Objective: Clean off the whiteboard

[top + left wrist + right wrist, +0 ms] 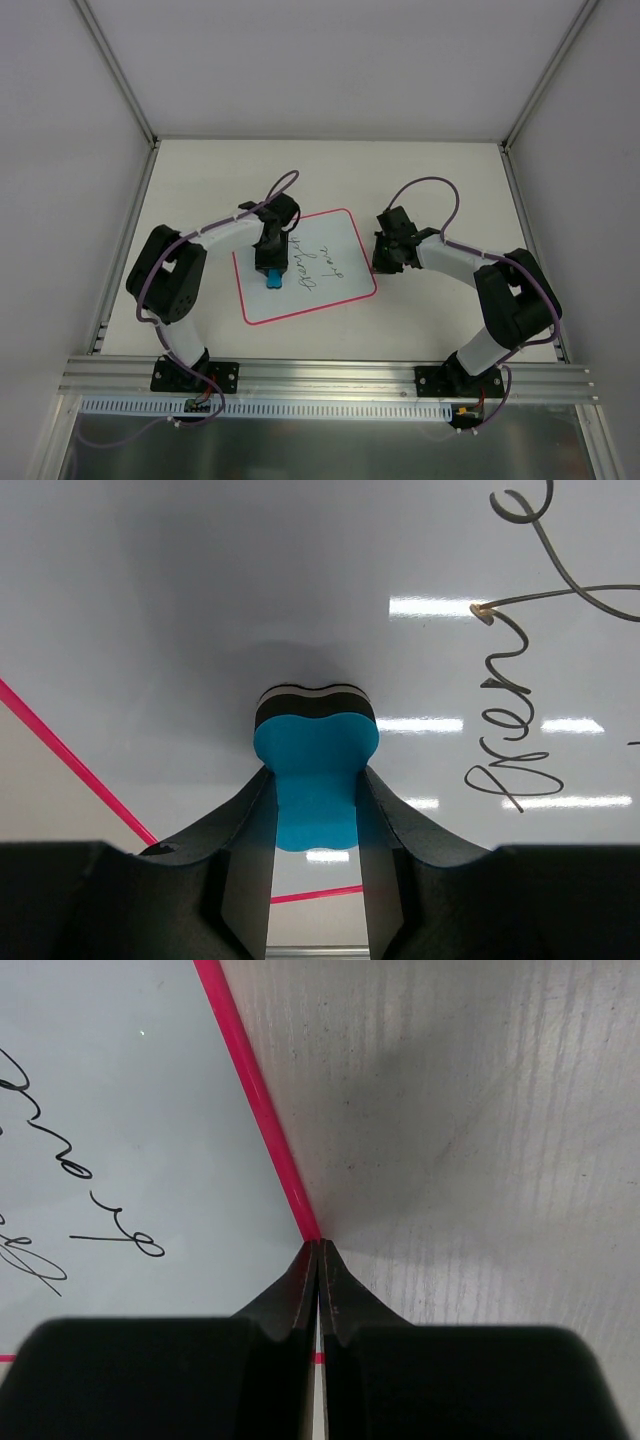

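The whiteboard, white with a red-pink border, lies flat in the middle of the table and bears dark handwriting. My left gripper is over the board's left half, shut on a small blue eraser block. In the left wrist view the eraser sits between my fingers, its dark felt face against the board, left of the writing. My right gripper is shut and empty. In the right wrist view its tips rest on the board's red right border.
The pale table extends right of the board. White walls with metal corner posts enclose the table. A metal rail runs along the near edge by the arm bases.
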Robot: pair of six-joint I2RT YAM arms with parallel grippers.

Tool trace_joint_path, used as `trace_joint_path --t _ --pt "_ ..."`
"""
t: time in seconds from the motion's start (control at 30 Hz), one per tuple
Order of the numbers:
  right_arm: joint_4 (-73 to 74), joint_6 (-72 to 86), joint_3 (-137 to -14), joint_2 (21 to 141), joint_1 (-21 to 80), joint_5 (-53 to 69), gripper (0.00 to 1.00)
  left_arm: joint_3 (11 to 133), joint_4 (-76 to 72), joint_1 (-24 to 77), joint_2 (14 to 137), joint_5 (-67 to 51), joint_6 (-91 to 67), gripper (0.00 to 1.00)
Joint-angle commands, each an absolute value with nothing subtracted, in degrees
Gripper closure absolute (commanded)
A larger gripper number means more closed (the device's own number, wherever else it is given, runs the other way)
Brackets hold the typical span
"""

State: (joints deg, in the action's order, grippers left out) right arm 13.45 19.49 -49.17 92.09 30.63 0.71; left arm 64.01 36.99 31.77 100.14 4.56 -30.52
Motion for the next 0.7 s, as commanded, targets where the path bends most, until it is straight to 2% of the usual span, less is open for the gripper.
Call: trace_joint_path --t 0.0,0.4,0.67 --pt "18.11 18.98 -46.06 94.75 30.94 -2.02 1.00 67.83 37.00 30.50 104.58 8.00 -26.64 1.00" --pt "18.10 18.28 -46.49 95.18 30.94 -1.58 1.00 87.86 37.09 27.78 112.67 8.00 -18.82 1.00" --pt "18.02 18.19 -47.02 95.98 30.94 -1.32 1.00 92.11 37.62 26.54 119.61 7.91 -14.15 1.00"
